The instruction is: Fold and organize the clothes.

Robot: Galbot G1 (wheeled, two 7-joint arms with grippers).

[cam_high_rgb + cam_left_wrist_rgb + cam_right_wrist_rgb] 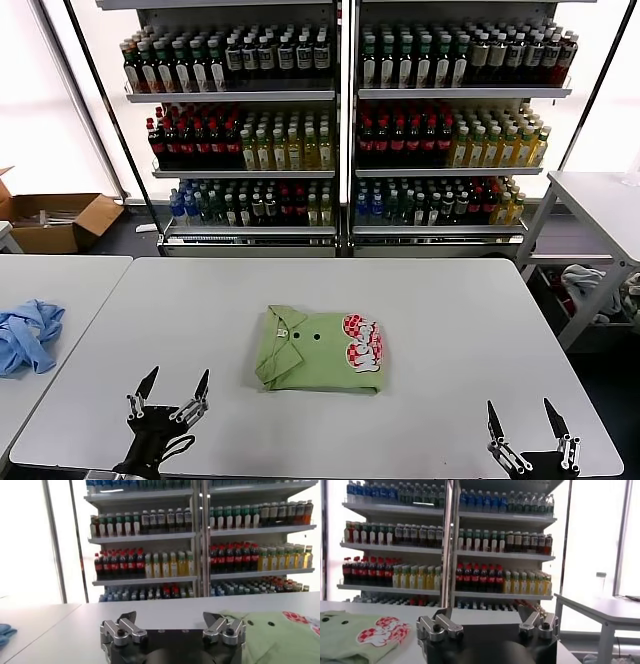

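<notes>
You have the bottle shelves point(340, 120) filling the back of the scene, rows of drinks on each level. In front of them runs the grey worktop point(200, 300), with a second worktop point(70, 290) just beside it on your left and a white side table point(605, 200) off to your right. A cardboard box point(55, 218) sits on the floor at the far left.

The green polo shirt point(320, 349) lies folded into a compact rectangle near the middle of the worktop, collar toward your left, its red-and-white checkered print point(362, 342) facing up on the right part. A light blue garment point(28, 335) lies crumpled on the left worktop, well apart from the shirt.

Your left hand point(174, 381) hovers at the near edge, fingers spread and holding nothing. Your right hand point(522, 419) sits at the near right corner, likewise released and empty.
</notes>
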